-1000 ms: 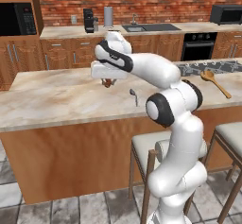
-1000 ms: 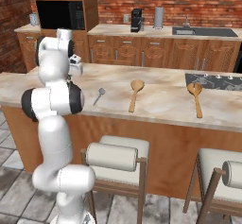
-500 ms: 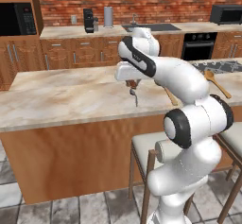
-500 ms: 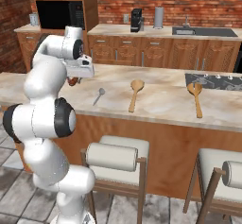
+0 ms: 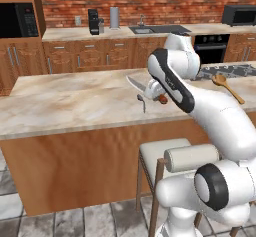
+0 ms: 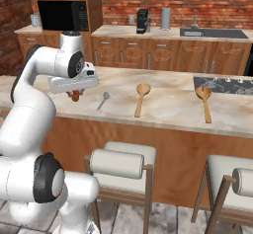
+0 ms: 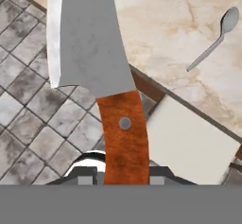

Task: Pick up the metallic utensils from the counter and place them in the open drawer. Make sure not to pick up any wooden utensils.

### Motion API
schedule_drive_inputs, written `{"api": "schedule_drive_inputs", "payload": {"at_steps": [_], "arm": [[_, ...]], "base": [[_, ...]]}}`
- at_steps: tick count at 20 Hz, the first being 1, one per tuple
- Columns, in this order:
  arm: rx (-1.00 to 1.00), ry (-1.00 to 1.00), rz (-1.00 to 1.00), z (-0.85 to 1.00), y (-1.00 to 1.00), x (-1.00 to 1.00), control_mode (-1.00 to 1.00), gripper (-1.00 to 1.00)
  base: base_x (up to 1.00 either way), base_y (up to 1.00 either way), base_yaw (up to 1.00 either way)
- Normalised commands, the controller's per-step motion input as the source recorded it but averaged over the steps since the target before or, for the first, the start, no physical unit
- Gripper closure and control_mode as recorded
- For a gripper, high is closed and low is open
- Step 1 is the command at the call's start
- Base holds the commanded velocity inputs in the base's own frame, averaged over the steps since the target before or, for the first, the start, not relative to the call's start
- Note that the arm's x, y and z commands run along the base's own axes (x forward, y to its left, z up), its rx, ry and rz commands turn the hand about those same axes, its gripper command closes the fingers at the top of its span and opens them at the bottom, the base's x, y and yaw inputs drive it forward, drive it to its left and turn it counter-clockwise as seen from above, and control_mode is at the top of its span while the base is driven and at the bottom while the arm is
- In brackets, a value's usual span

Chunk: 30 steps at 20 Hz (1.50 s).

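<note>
One small knife with a flat silver blade and a reddish-brown handle (image 7: 124, 138) was closest to the hand camera, and the robot's two-finger gripper (image 7: 124, 175) was pinching it by the handle, with its dark tips pressed against the handle's two sides. The knife was up in the air, past the near edge of the long beige marbled stone counter (image 7: 189, 24), with grey floor tiles under its blade. It looked stiff and light, the blade looked smooth, slippery and sharp, so the handle seemed the right place to hold it, and the hold looked steady. From the left base view the blade (image 5: 136, 85) stuck out to the side of the hand. One thin little all-silver spoon (image 6: 103, 99) lay flat on the counter, just beyond the knife. It seemed very light and hard, and so low that it might slide when touched, so the middle of its thin stem looked like the best place to pinch it. Two light-tan wooden spoons lay further along the counter, a near one (image 6: 141, 97) and a far one (image 6: 204, 101), well apart from each other, and these were to be left alone. One black cooktop (image 6: 225, 84) sat in the counter just behind the far wooden spoon. Two padded white stools (image 6: 121, 161) stood on the floor below the counter.
</note>
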Motion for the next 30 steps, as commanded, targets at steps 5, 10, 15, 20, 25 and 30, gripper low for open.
{"api": "schedule_drive_inputs", "payload": {"at_steps": [5,10,15,20,25,30], "arm": [[-0.04,-0.07,0.29,0.12,-0.01,-0.98,-1.0,1.0],[-0.12,-0.01,0.17,0.31,0.01,-0.75,-1.0,1.0],[-0.01,-0.01,0.01,0.17,0.0,-0.15,-1.0,1.0],[0.0,0.0,0.0,0.0,0.0,0.0,-1.0,1.0],[0.0,0.0,0.0,0.0,0.0,0.0,1.0,1.0],[0.0,0.0,0.0,0.0,0.0,0.0,1.0,1.0]], "base": [[0.0,0.0,0.0],[0.0,0.0,0.0],[0.0,0.0,0.0],[0.0,0.0,0.0],[-0.6,0.15,0.0],[-0.49,0.84,0.1]]}}
